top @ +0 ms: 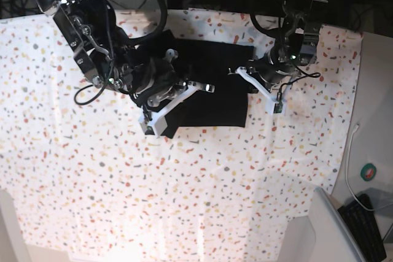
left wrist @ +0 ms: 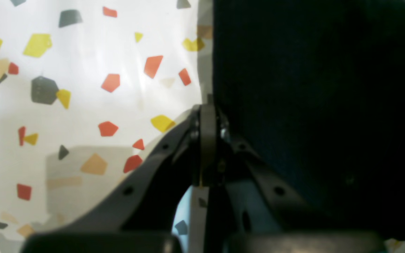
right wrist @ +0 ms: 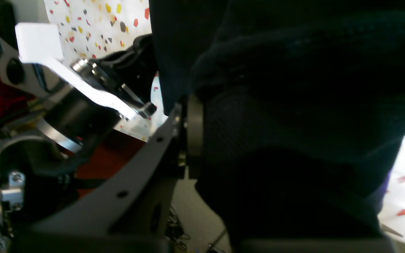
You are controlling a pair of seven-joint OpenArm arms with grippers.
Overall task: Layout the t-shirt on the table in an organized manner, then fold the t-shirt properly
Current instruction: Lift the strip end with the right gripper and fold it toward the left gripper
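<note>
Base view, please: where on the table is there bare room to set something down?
The table shows bare cloth along the whole near side below the t-shirt, and at its far-left edge. The middle back is crowded: both arms meet over the shirt.

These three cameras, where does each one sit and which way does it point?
Base: high above, looking down on the table, the t-shirt and both arms.
Left wrist: on the left arm, looking along the left gripper, shut at the t-shirt edge, table beyond.
Right wrist: on the right arm, looking along the right gripper, shut on bunched t-shirt; the other arm shows at left.
Shared: all three show the t-shirt and the speckled cloth.
</note>
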